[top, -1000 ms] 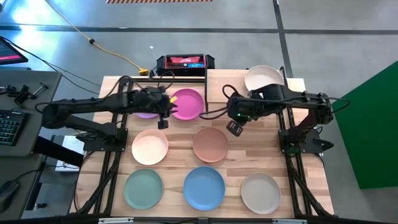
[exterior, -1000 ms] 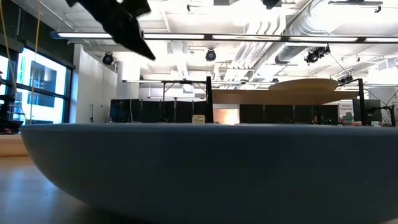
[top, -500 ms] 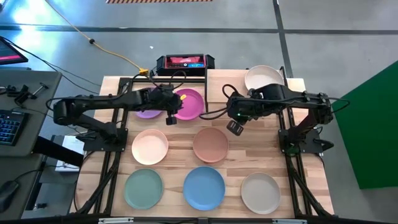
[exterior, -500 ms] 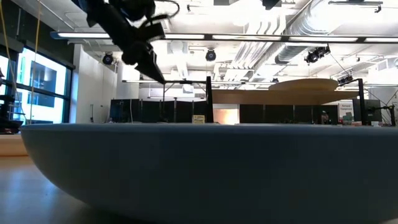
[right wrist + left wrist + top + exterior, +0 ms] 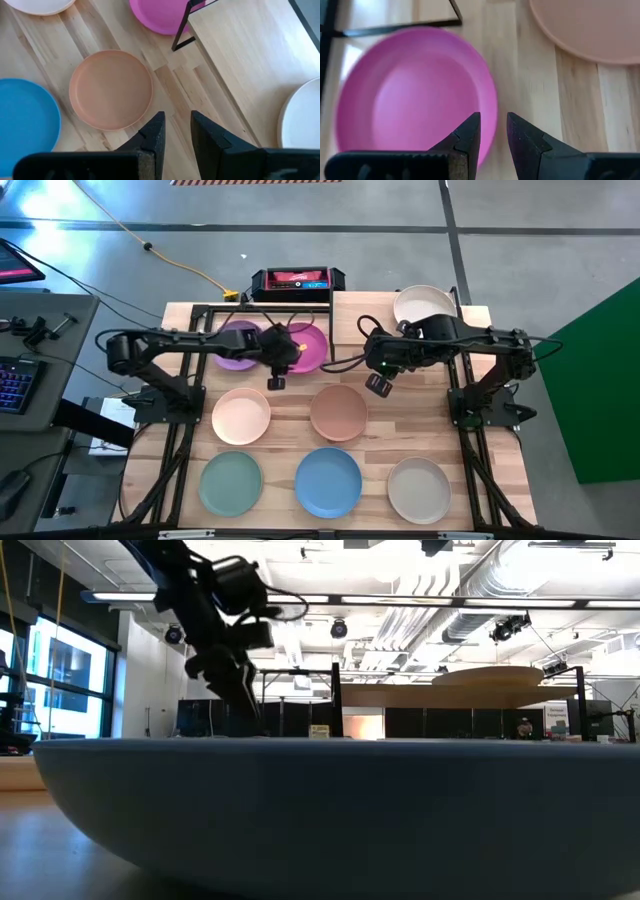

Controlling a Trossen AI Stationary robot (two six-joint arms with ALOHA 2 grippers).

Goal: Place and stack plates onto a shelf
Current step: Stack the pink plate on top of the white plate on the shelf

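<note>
1. Across the wooden tabletop [image 5: 290,412], seen from above, lie eight round plates, with two dark robot arms reaching in from either side.
2. At the far edge, the shelf [image 5: 470,314], a small light-wood board on thin black legs, holds one beige plate [image 5: 424,305].
3. Beside the shelf, a purple plate [image 5: 237,344] and a magenta pink plate [image 5: 305,346] lie within a black metal frame [image 5: 205,315]; whether they touch I cannot tell.
4. The middle row has a peach plate [image 5: 241,416] on the left and a terracotta brown plate [image 5: 338,412] on the right.
5. The near row has a mint green plate [image 5: 230,484], a blue plate [image 5: 328,481] and a second beige plate [image 5: 419,489], well apart from each other.
6. The left gripper [image 5: 276,373] hangs over the near rim of the magenta pink plate. In its wrist view its two dark fingers [image 5: 468,135] stand a narrow gap apart, just above that rim, with nothing between them.
7. The right gripper [image 5: 377,384] hovers between the shelf and the terracotta brown plate. Its wrist view shows its fingers [image 5: 152,132] slightly parted and empty, above bare wood.
8. From table height, the blue plate's rim fills the lower picture, and the left arm [image 5: 215,625] shows dark above it.
</note>
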